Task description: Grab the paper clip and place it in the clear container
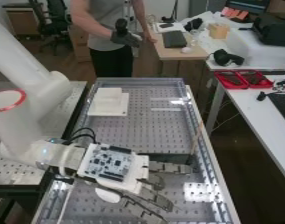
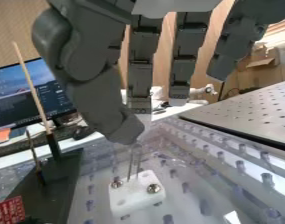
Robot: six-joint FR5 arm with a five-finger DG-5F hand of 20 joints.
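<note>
My fingers (image 2: pixel 141 70) are partly bent and spread a little, the thumb (image 2: pixel 109 107) hanging apart from them, and I see nothing gripped between them. In the high view the hand (image 1: pixel 138 175) is over the near part of the perforated worktop (image 1: pixel 129 132), its fingers reaching towards the side away from the arm. Through the wrist camera I've got the thumb's tip right by two thin upright metal wires (image 2: pixel 131 166), which I take for the paper clip; whether they touch I can't tell. They stand at a small white block (image 2: pixel 136 192) with two screw heads (image 2: pixel 153 188) on its top.

Near that block is a dark panel (image 2: pixel 46 185) with a red label (image 2: pixel 7 210) beside it, and a slim wooden stick (image 2: pixel 31 87) rises from a black holder (image 2: pixel 53 145). Farther along the worktop, from the high camera, I have a stepped white piece (image 1: pixel 109 102) lying flat. Beyond the worktop's side is a white desk (image 1: pixel 259 112) with red trays (image 1: pixel 242 79), and the wrist camera gives me a monitor (image 2: pixel 29 95) and a keyboard (image 2: pixel 19 149).
</note>
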